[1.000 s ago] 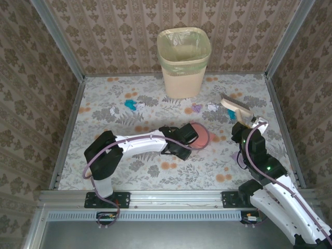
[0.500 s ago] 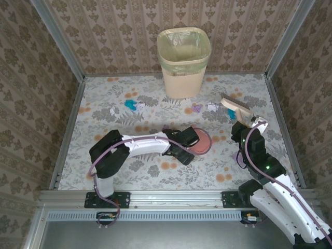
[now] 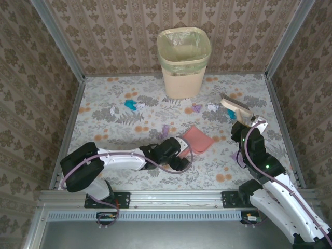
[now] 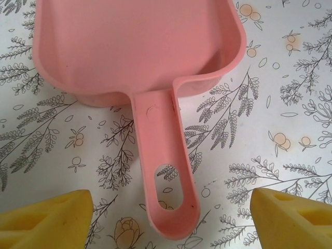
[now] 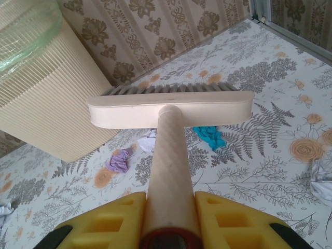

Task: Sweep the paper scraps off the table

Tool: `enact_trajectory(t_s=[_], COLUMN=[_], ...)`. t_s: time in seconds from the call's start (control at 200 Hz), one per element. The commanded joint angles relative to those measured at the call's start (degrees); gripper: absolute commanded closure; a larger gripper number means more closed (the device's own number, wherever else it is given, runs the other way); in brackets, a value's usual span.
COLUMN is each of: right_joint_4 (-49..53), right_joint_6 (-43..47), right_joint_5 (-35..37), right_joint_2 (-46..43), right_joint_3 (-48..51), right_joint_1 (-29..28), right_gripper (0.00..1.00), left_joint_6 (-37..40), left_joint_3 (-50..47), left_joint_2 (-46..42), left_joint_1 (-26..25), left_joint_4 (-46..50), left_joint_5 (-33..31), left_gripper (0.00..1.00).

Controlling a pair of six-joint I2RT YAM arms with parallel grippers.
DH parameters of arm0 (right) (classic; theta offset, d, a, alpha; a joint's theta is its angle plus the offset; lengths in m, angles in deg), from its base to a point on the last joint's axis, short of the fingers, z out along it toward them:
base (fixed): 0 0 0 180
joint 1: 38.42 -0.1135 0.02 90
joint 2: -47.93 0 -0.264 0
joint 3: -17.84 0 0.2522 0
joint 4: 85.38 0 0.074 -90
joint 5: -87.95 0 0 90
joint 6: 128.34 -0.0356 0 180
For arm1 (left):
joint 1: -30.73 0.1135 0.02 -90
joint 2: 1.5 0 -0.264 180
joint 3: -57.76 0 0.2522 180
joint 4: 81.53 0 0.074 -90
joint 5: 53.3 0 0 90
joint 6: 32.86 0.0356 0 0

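The pink dustpan lies flat on the table, just right of centre. Its handle points back between the wide-open yellow fingers of my left gripper, which touch nothing. My right gripper is shut on the cream brush's handle, and the brush head is raised at the right. Paper scraps lie at the far side: teal, white, lilac, white, and a lilac one near the dustpan. Beyond the brush I see lilac and teal bits.
A cream ribbed waste bin with a green liner stands at the back centre against the brown patterned wall. Aluminium rails frame the table on both sides and along the near edge.
My left gripper has let go of the dustpan and drawn back toward the near edge. The dustpan now rests flat, and a lilac scrap shows beside it. The right arm has held still.
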Motion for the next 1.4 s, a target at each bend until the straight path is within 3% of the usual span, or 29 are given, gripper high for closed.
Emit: enact_trajectory(t_s=[0.0,0.545,0.755,1.155,1.395], right_joint_4=[-3.02,-3.54,-3.68,-3.8,-3.74], right_joint_6=[0.21,0.12,0.16,0.12,0.13], right_joint_5=[-0.62,-1.67,-2.26,-2.73,-2.83], right_joint_2=[-0.28,0.61,0.82,1.47,1.57], right_joint_3=[0.6,0.69,0.69,0.61,0.6], right_joint_1=[0.42,0.77,0.88,0.99,1.13], right_gripper=[1.0,1.0,1.0,1.0,1.0], left_joint_6=[1.35,-1.33,-2.02,-2.06,-2.0], left_joint_3=[-1.6,-1.73,-1.64,-1.12,-1.14], left_joint_2=[-0.51,5.7,7.27,8.78,8.04], left_joint_1=[-1.3,-0.58,0.23,0.74,1.0], left_joint_4=[-10.18,-14.85,-15.49,-16.02,-15.76], left_joint_5=[-0.79,-0.93,-0.5,1.42,1.07], left_gripper=[0.21,0.3,0.45,0.44,0.66])
